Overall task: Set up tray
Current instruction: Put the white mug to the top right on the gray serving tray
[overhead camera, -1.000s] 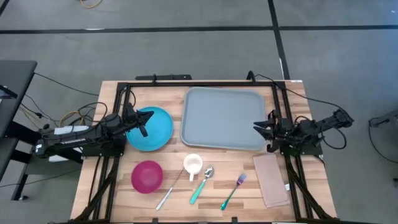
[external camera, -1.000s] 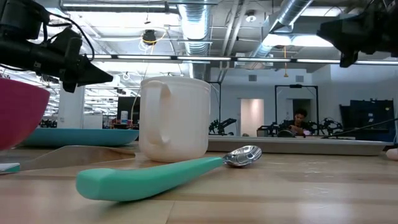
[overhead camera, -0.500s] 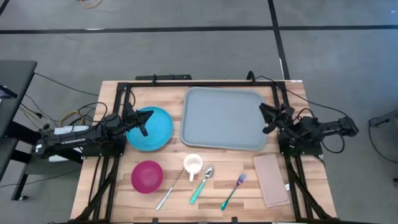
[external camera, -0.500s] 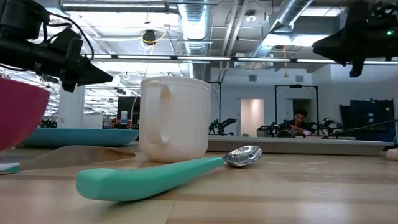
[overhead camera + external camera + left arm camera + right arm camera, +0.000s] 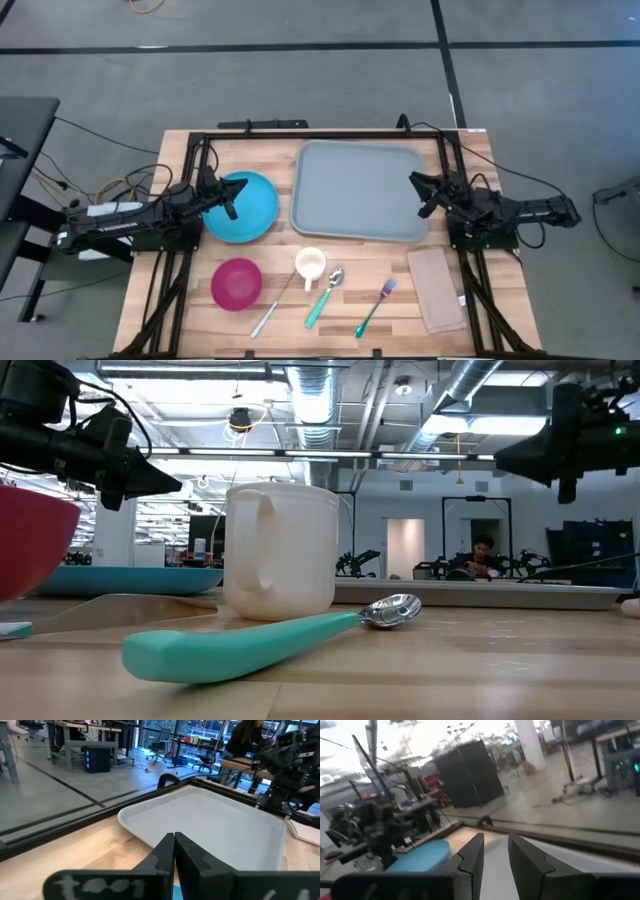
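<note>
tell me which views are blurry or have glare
Right wrist view: motion-smeared throughout, bright glare washing out the top. Low view: the spoon and mug look sharp, ceiling lights flare. High view: evenly lit, tray shows no glare. Left wrist view: clear, near fingers soft.

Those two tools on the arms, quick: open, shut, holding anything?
Left tool: shut, empty, over the blue plate.
Right tool: open, empty, over the tray.

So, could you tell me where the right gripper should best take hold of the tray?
Probably the raised rim on the tray's right short edge, coming from the right: the right gripper hovers there, open, and the tray is flat with nothing else to grip.
</note>
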`<state>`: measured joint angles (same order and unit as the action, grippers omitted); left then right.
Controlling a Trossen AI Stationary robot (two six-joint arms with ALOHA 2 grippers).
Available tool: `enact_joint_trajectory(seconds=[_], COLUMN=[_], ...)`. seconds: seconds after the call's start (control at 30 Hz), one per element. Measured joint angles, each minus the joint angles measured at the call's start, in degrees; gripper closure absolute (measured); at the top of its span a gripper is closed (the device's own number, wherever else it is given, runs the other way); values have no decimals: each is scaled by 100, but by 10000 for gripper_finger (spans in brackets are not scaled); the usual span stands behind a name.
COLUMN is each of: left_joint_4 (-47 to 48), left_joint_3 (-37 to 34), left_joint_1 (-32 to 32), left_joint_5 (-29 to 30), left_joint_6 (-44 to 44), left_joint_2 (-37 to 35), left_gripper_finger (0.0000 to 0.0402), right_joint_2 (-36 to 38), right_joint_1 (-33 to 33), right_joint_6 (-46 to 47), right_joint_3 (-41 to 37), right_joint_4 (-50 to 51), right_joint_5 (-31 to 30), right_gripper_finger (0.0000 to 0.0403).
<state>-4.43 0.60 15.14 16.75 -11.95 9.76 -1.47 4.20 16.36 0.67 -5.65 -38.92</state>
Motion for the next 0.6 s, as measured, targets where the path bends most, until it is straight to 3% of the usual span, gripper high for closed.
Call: enact_joint_trajectory(seconds=[0.1,0.4,0.6], left_joint_4=[0,-42,-204], left_joint_3=[0,0,0], left_joint_1=[0,0,1], left_joint_5=[4,174,352], left_joint_6=[-118,-131,-129], left_joint_2=[0,-2,-2], left_gripper_finger=[402,401,401], right_joint_2=[-2,-190,-1055], right_joint_1=[-78,-98,-98], right_joint_6=[163,181,-20], right_joint_3=[0,9,390], right_joint_4=[42,-998,-1186], right_joint_5=[190,2258,2474], right_gripper_finger=[322,313,271])
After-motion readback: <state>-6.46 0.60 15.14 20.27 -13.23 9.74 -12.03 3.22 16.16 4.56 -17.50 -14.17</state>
